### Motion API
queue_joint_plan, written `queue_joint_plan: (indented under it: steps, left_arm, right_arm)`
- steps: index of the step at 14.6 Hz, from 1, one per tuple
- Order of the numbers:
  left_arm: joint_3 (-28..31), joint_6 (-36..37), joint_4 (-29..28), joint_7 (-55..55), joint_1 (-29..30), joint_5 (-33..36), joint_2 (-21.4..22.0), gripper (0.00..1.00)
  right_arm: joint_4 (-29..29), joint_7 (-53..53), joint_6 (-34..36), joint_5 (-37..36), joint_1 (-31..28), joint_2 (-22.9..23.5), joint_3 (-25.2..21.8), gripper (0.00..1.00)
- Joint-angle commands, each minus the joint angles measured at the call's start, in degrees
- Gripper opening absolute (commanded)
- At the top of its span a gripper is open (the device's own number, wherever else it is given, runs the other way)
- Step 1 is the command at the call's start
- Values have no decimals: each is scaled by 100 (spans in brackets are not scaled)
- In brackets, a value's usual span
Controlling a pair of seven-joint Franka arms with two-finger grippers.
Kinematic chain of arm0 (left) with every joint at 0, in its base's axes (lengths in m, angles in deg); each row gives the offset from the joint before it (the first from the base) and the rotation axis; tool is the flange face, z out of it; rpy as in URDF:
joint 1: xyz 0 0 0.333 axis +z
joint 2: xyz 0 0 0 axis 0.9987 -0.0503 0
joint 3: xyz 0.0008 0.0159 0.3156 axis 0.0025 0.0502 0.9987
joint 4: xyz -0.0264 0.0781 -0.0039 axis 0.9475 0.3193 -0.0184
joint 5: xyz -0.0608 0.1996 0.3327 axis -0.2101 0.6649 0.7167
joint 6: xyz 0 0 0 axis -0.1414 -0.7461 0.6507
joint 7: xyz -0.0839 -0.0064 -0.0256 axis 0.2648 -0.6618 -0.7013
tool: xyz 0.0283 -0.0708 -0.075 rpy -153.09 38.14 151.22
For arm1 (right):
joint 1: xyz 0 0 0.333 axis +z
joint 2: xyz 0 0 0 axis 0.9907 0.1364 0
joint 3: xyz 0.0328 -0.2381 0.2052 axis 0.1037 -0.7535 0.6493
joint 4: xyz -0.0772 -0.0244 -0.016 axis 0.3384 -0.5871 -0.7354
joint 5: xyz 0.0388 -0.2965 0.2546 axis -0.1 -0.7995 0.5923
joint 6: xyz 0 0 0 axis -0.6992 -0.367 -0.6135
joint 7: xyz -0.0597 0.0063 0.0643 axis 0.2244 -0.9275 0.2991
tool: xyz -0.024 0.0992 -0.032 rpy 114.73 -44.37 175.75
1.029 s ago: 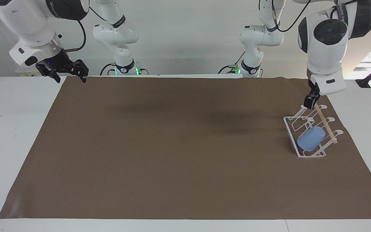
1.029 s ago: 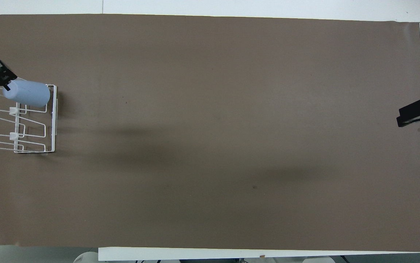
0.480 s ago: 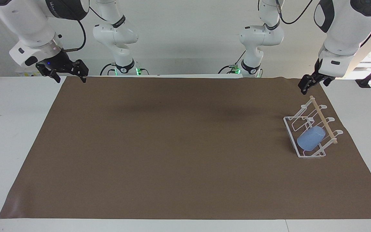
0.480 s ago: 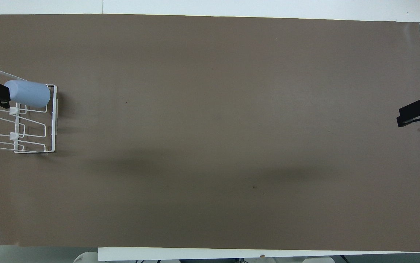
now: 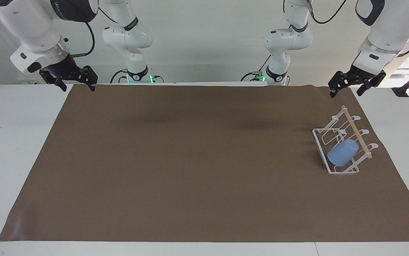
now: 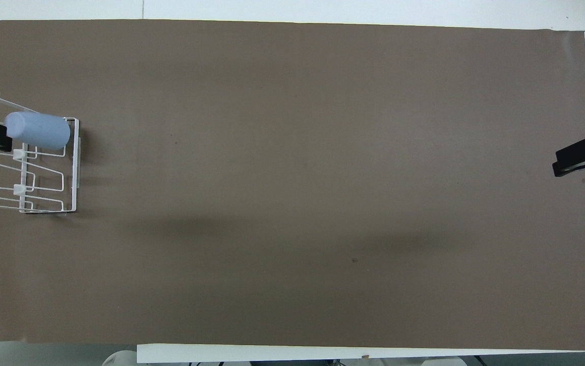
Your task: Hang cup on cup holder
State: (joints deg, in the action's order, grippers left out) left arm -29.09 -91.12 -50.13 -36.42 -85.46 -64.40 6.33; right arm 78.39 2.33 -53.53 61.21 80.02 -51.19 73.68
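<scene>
The cup (image 5: 343, 152) hung tilted on the prong of the cup holder (image 5: 343, 144) farthest from the robots, its base pointing away from the middle of the desk. The holder stood on the brown mat (image 5: 197, 163) near the edge of the desk at the left arm's end. The left gripper (image 5: 356, 84) hovered above the cup holder at that end, fingers spread wide and empty. The right gripper (image 5: 73, 81) waited over the middle of the mat's edge at the right arm's end, fingers apart, holding nothing.
</scene>
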Motion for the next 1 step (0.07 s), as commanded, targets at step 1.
queue_joint_plan:
  steps: [1]
  left_arm:
    - [-158,-3,228,144,160,-99,-108,100]
  right_arm:
    - [120,16,15,112,-76,-114,40,99]
